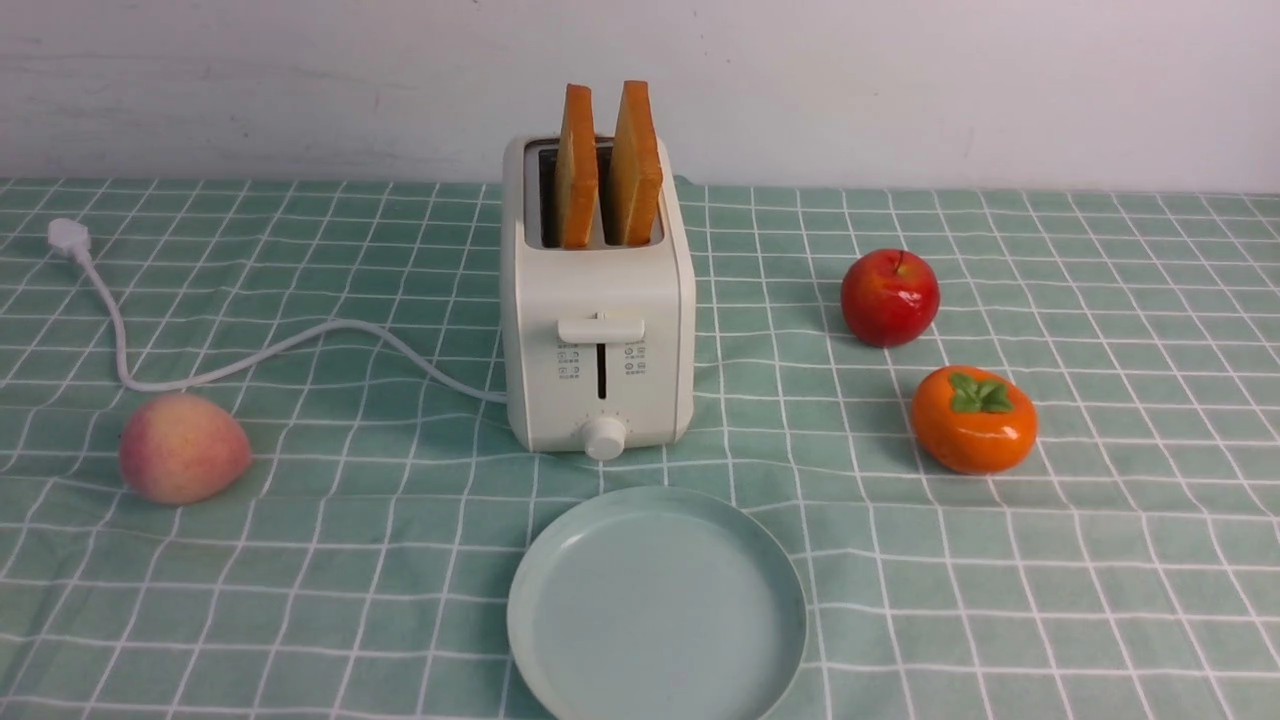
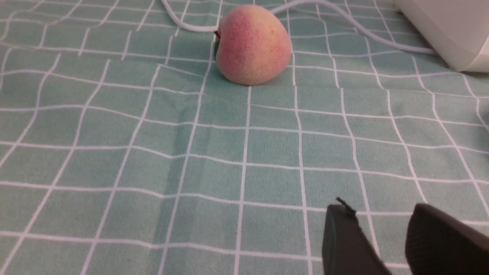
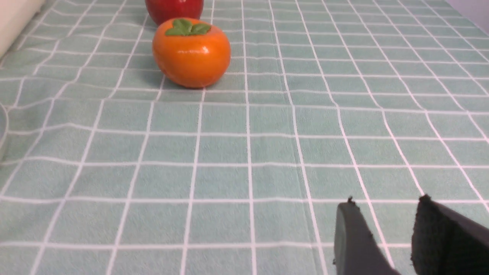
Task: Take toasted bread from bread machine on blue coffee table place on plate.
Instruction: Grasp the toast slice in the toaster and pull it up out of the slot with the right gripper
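Note:
The cream-white bread machine [image 1: 598,330] stands mid-table on the blue coffee table [image 1: 1100,560], which shows as a grid-patterned cloth. Two slices of toasted bread stand upright in its slots, one on the left [image 1: 578,165] and one on the right [image 1: 636,160]. The pale blue-green plate [image 1: 655,605] lies bare just in front of it. Neither arm shows in the front view. My left gripper [image 2: 380,210] hovers open over bare cloth, with a corner of the bread machine [image 2: 450,30] far ahead. My right gripper [image 3: 385,202] is open too, nothing between its fingers.
A pink peach [image 1: 183,447] lies left of the bread machine, beside its white cord [image 1: 300,345] and plug [image 1: 68,238]. A red apple [image 1: 889,297] and an orange persimmon [image 1: 973,418] sit on the right. A white wall backs the table.

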{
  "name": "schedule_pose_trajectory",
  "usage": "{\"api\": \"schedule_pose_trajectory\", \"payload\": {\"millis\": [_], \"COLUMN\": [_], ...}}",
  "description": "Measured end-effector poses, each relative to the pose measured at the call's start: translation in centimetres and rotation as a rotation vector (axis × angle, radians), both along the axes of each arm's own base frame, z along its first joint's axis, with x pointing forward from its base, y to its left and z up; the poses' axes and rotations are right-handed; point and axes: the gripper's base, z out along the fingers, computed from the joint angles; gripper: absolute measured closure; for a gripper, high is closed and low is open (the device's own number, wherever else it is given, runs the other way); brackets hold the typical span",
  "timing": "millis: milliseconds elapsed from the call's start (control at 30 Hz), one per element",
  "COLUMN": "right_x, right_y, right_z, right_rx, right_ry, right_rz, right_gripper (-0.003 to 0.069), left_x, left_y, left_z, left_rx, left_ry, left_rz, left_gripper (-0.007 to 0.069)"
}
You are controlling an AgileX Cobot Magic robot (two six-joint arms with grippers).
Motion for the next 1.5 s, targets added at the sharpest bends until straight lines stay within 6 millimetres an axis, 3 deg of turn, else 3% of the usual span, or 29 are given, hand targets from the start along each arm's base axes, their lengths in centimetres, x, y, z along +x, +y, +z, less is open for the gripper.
{"api": "schedule_pose_trajectory", "payload": {"millis": [267, 500, 700, 800, 900, 933, 1000, 1167, 1200, 1233, 1300, 1433, 1500], "right_x": [0.3, 0.2, -0.3, -0.5, -0.8, -0.9, -0.7, 1.8, 2.3, 2.9, 5.4, 9.8, 12.6], "right_y": [0.2, -0.1, -0.7, -0.7, -0.5, -0.4, -0.3, 0.4, 0.5, 0.5, 0.6, 0.4, 0.9], "right_z": [2.2, 3.4, 5.1, 6.0, 9.0, 11.6, 14.0, 23.0, 23.1, 24.6, 26.5, 26.6, 25.2], "right_rx": [0.269, 0.333, 0.492, 0.555, 0.59, 0.595, 0.598, 0.524, 0.514, 0.477, 0.321, 0.198, 0.242], "right_ry": [-0.253, -0.388, -0.601, -0.629, -0.651, -0.658, -0.642, -0.468, -0.431, -0.399, -0.261, -0.103, 0.009], "right_rz": [-0.008, -0.031, -0.058, -0.047, -0.019, -0.004, 0.007, 0.047, 0.044, 0.049, 0.045, 0.043, 0.074], "right_gripper": [0.0419, 0.0419, 0.0419, 0.0419, 0.0419, 0.0419, 0.0419, 0.0419, 0.0419, 0.0419, 0.0419, 0.0419, 0.0419], "left_x": [0.3, 0.3, 0.1, -0.3, -0.7, -0.6, -0.3, 1.6, 1.7, 2.2, 3.8, 5.2, 5.9], "left_y": [-0.3, -0.3, -0.4, -0.2, -0.1, -0.2, -0.2, -0.7, -0.6, -0.6, -0.3, 0.1, 0.2], "left_z": [1.8, 2.1, 4.7, 6.0, 7.6, 9.3, 11.2, 19.9, 20.2, 21.0, 22.3, 21.7, 20.7], "left_rx": [-0.06, -0.07, -0.458, -0.535, -0.554, -0.554, -0.547, -0.387, -0.382, -0.364, -0.336, -0.305, -0.286], "left_ry": [-0.204, -0.238, -0.499, -0.649, -0.778, -0.785, -0.784, -0.629, -0.615, -0.556, -0.326, -0.032, 0.113], "left_rz": [-0.019, -0.024, -0.034, -0.057, -0.082, -0.084, -0.088, -0.076, -0.071, -0.051, 0.03, 0.129, 0.171], "left_gripper": [0.0386, 0.0386, 0.0386, 0.0386, 0.0386, 0.0386, 0.0386, 0.0386, 0.0386, 0.0386, 0.0386, 0.0386, 0.0386]}}
